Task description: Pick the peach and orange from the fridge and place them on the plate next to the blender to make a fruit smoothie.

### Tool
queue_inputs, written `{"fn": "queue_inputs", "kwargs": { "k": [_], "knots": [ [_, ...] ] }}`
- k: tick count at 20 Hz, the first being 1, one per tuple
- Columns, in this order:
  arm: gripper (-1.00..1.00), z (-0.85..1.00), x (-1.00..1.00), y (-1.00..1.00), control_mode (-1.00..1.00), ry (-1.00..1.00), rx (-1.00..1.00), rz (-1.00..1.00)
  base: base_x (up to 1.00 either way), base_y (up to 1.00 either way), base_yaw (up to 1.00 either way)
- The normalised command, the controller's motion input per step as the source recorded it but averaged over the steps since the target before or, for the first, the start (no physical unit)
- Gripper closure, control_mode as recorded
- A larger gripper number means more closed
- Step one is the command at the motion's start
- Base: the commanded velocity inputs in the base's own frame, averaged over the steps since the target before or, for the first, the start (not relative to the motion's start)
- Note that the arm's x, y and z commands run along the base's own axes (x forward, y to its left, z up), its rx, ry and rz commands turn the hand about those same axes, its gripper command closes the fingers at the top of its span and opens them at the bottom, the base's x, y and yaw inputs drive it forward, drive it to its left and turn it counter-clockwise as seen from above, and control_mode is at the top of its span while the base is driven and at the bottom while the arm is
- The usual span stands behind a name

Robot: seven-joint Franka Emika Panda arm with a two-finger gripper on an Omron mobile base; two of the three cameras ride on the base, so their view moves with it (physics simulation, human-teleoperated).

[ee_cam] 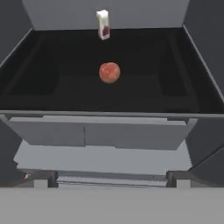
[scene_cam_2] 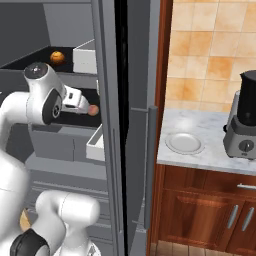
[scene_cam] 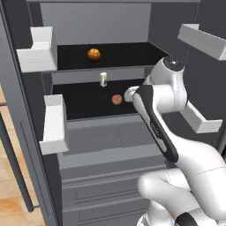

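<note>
The peach [scene_cam: 117, 99] was a round ball with no long axis and no readable heading. It sat on the lower black shelf of the fridge [scene_cam: 101, 22], near the middle of that shelf and forward of a small cream bottle [scene_cam: 103, 79] that stood upright at the shelf's back. In the hand view the peach [ee_cam: 109, 72] lay centred, with the bottle [ee_cam: 103, 24] behind it. The orange [scene_cam: 93, 54], also round, rested on the shelf above, toward the left.

The arm reached from the base into the open fridge, forearm angled up and the wrist bent forward at the level of the lower shelf, the hand just right of the peach in the left base view. The fingers were hidden behind the wrist, so their spread could not be told.

Outside the fridge, the plate [scene_cam_2: 185, 143] lay on the marble counter [scene_cam_2: 200, 125], just left of the blender [scene_cam_2: 243, 117].
</note>
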Motion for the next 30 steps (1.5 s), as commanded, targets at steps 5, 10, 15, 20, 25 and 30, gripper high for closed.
{"fn": "queue_inputs", "kwargs": {
  "k": [5, 10, 15, 20, 25, 30],
  "knots": [
    [-1.0, 0.6, -0.23, 0.12, -1.0, -0.37, 0.05, 0.0, 0.0, 0.0, 0.0],
    [-1.0, 0.94, -0.12, 0.09, -1.0, -0.27, 0.0, 0.0, 0.0, 0.0, 0.0],
    [-1.0, 0.98, 0.0, 0.32, -1.0, -0.04, -0.01, 0.02, 0.0, 0.0, 0.0],
    [-1.0, 0.66, 0.25, 0.44, -1.0, 0.34, -0.04, 0.06, 0.0, 0.0, 0.0],
    [-1.0, -0.13, 0.01, 0.09, -1.0, 0.07, 0.0, 0.0, 0.0, 0.0, 0.0],
    [-1.0, -0.34, 0.16, 0.15, -1.0, 0.09, 0.0, 0.0, 0.0, 0.0, 0.0]
  ]
}}
